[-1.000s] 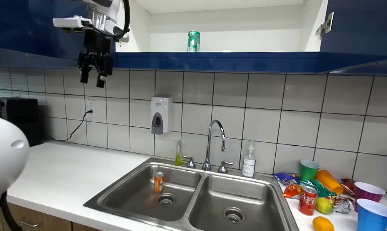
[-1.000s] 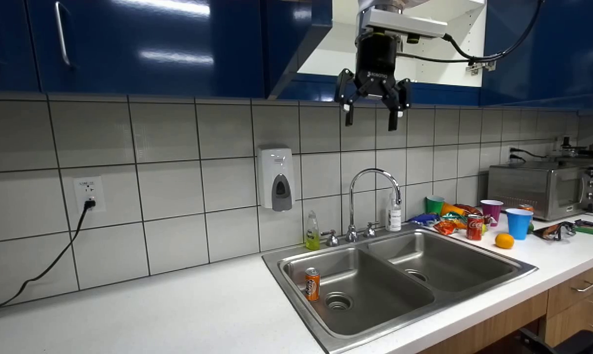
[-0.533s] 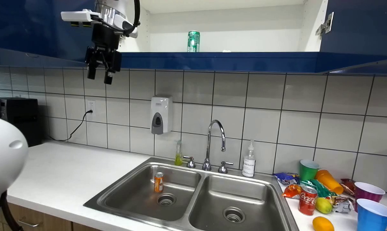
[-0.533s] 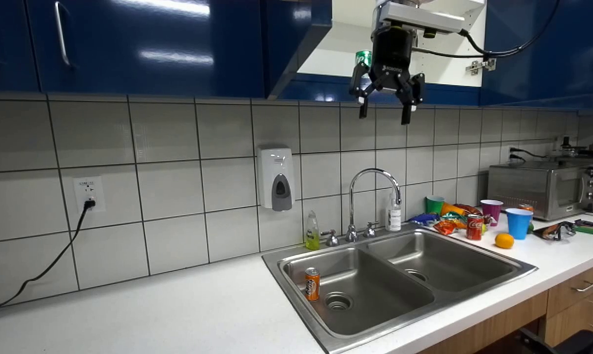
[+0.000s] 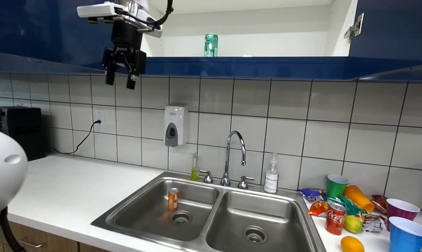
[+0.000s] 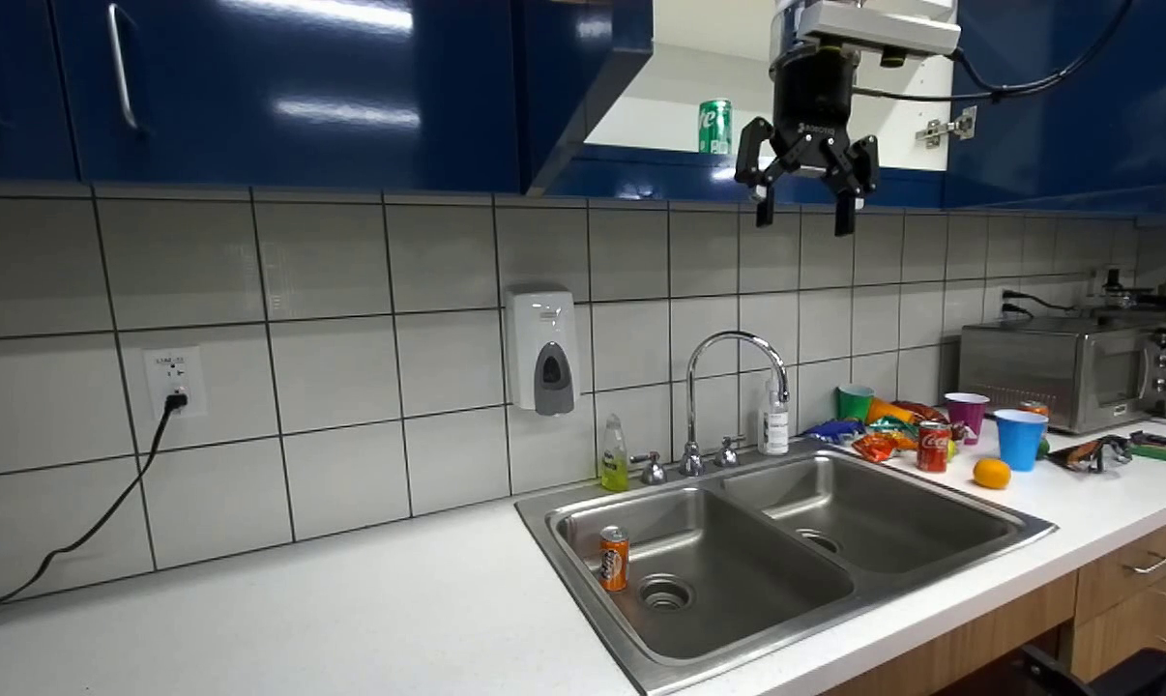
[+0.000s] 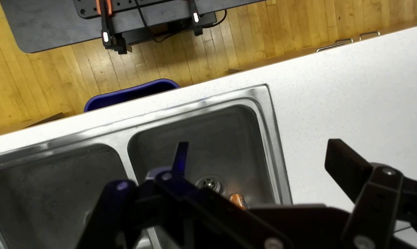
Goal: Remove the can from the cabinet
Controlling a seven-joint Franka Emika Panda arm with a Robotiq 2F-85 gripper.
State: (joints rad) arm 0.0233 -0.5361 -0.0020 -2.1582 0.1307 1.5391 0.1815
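Pale tiled wall: filling the back of the room. Wood floor: showing across the top of the wrist view. White counter: running along the wall. Blue cabinet: hanging above the counter, standing open. Steel sink, two basins: sitting in the counter. Black gripper: hanging before the cabinet, pointing down, gaping wide between its jaws. Green can: standing upright inside the cabinet, running its long axis vertically, pointing its top end up, hiding its base behind the front edge, showing apart from the gripper in both exterior views.
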